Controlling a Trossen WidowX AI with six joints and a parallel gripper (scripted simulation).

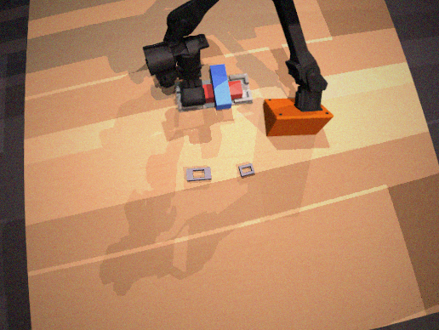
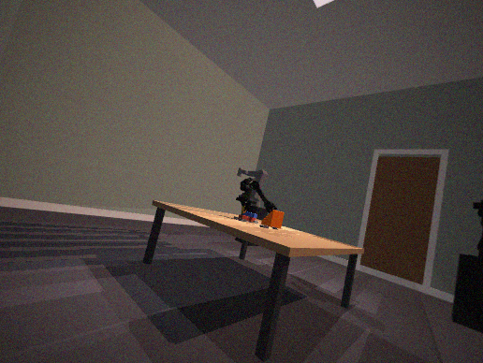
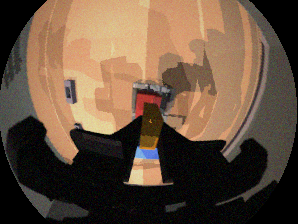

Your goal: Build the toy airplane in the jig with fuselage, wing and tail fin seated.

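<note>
The grey cradle (image 1: 243,100) (image 3: 155,87) holds the red fuselage (image 1: 236,89) (image 3: 142,101), which looks flat in it. The blue wing (image 1: 219,81) (image 3: 146,153) lies across the fuselage, its two ends reaching past the cradle's sides. My gripper (image 1: 193,96) (image 3: 148,119) is over the cradle's left end in the top view. It is shut on the yellow tail fin (image 3: 150,134), which stands over the fuselage's tail part in the wrist view. The gripper hides the fin in the top view. The fin's tab and socket are hidden, so whether it sits down cannot be told.
An orange block (image 1: 298,125) (image 2: 276,219) stands right of the cradle, with a black arm-like part reaching down to it. A larger grey frame (image 1: 190,174) and a smaller grey frame (image 1: 242,171) lie on the table in front of the cradle.
</note>
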